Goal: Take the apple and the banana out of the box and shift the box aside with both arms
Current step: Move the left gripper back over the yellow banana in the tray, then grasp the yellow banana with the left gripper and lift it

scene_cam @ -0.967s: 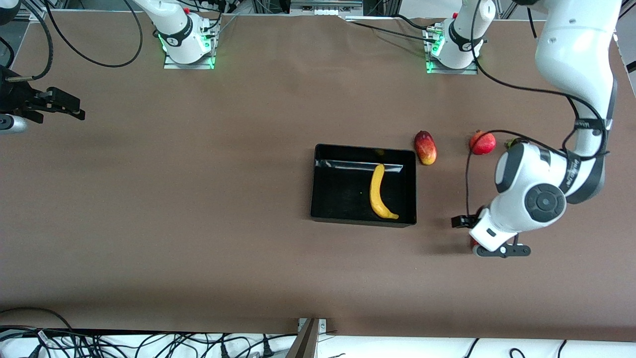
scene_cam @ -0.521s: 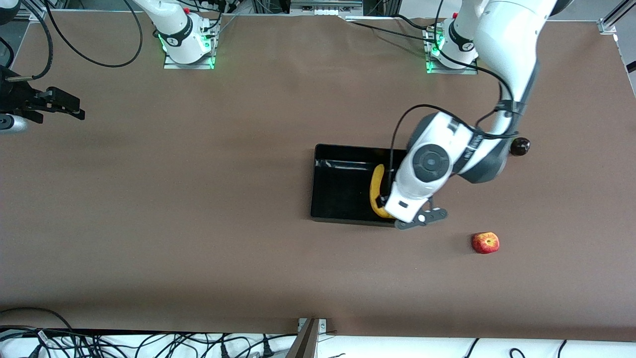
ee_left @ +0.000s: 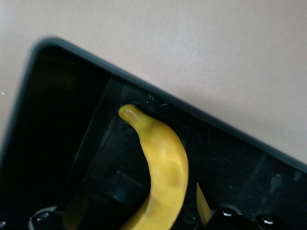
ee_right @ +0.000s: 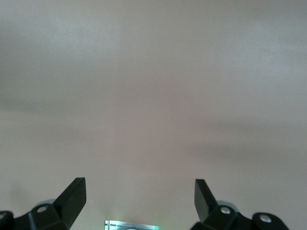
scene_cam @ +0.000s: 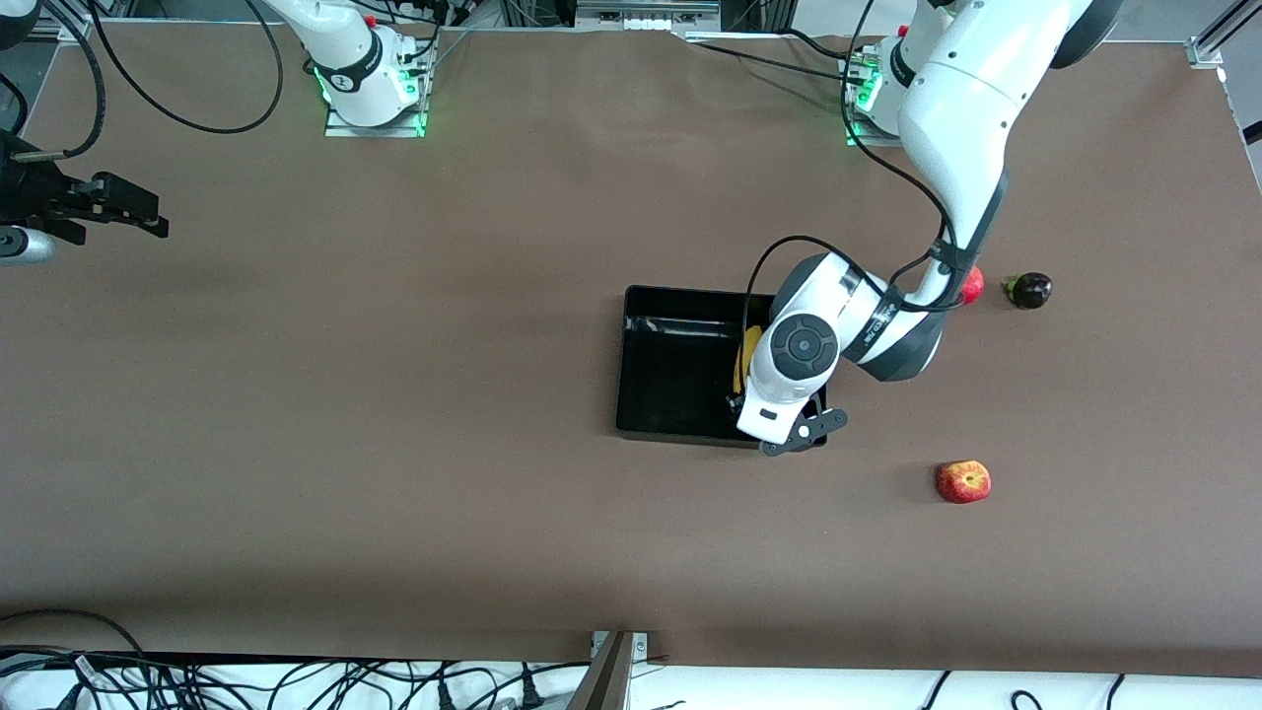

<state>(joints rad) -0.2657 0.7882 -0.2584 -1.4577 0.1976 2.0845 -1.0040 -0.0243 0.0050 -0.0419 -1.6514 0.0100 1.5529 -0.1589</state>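
Brown bench holds the apple (scene_cam: pixel 963 481) already out; left gripper (scene_cam: pixel 754 409), fingers spread, hovers over the boxed banana (ee_left: pixel 160 172), right gripper (ee_right: pixel 139 196) waiting open.

Left arm (scene_cam: pixel 961 108) reaches from its base, elbow bent, wrist low over the box (scene_cam: pixel 680 394); left gripper (ee_left: pixel 144 218) down inside it, jaws apart. Right arm waits, right gripper (ee_right: pixel 139 196) wide open, well apart from the box.

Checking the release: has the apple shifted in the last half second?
No. The apple lies at the same spot relative to the box, toward the left arm's end.
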